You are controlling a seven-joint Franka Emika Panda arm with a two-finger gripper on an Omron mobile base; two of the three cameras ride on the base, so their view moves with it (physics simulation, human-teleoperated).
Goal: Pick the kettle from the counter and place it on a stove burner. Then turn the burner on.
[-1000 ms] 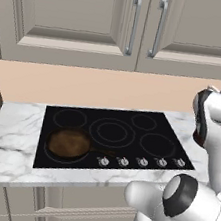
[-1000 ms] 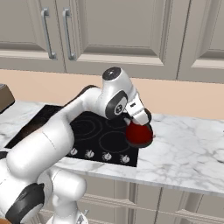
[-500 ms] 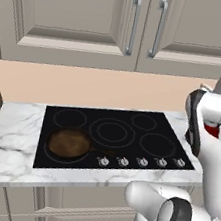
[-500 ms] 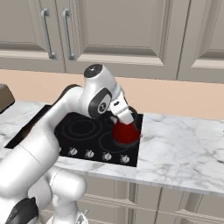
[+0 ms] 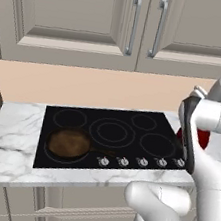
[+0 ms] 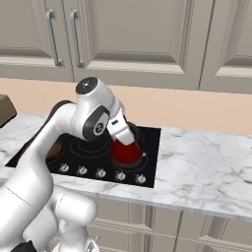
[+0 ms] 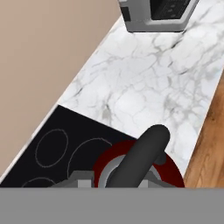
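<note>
The marble tabletop [image 6: 206, 157] carries the black cooktop [image 5: 79, 128], whose double-ringed stove burner [image 5: 112, 131] sits centre. The pincer [image 6: 124, 135] is clamped on the handle of the red kettle [image 6: 127, 152], which hangs over the cooktop's right end. I'd carry it level to that burner and lower squarely, clear of the frying pan [image 5: 68, 143].

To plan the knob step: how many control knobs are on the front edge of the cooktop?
5, in one row along the front edge of the cooktop: knobs. None seems hidden.
</note>
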